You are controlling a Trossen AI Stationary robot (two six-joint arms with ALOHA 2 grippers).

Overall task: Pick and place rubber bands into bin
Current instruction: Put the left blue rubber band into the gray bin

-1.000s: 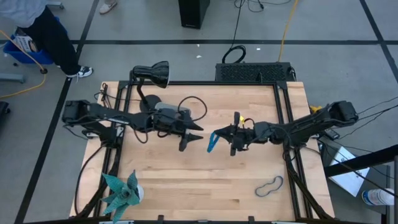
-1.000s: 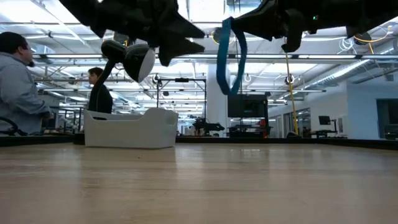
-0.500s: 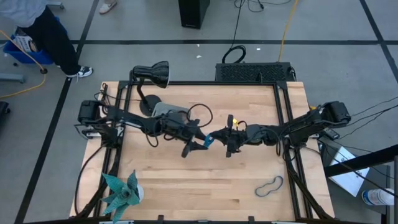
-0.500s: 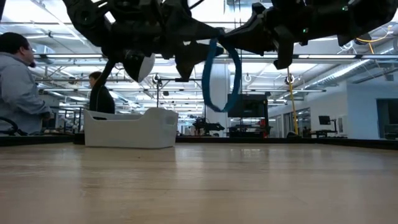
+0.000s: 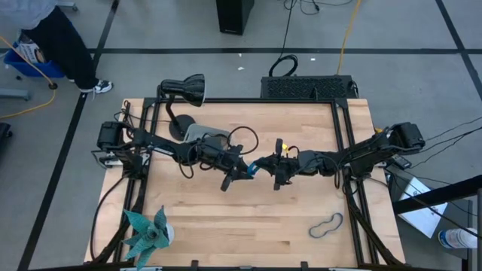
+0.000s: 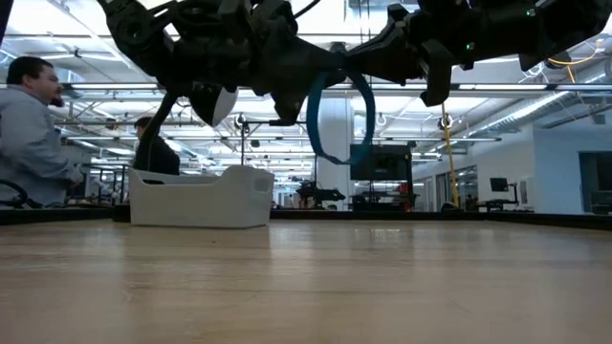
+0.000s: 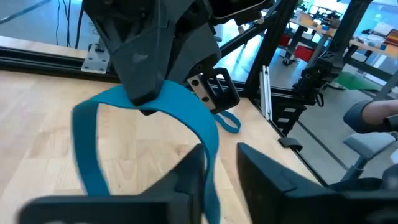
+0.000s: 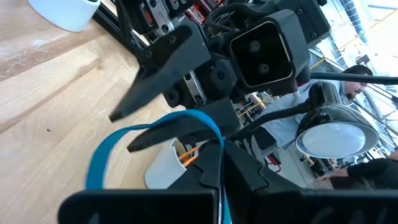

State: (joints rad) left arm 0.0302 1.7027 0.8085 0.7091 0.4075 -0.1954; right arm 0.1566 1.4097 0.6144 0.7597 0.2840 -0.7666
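High view: both arms meet over mid-bench point(image 5: 301, 218). The right gripper point(image 5: 257, 165) holds a blue rubber band point(image 5: 251, 170) clamped; the left gripper point(image 5: 239, 170) has its tips at the same band, apparently for a hand-over, since the bin point(image 5: 197, 134) lies on the left arm's side, near the lamp point(image 5: 188, 87). A dark rubber band point(image 5: 326, 224), a flat squiggled loop, lies well apart near the bench's right edge.

Low view: the blue band point(image 6: 337, 119) hangs as a limp, flat loop clear of the smooth pale wood; the bin point(image 6: 201, 198) is a low, pale, rounded tray behind.

Left wrist view: left fingers point(image 7: 186, 177) stand either side of one strand (narrow gap, grip not yet certain), right gripper pinching the band's top.

Right wrist view: right gripper closed on the ribbon-like band; an orange band point(image 8: 189, 155) shows inside the bin point(image 8: 163, 169).
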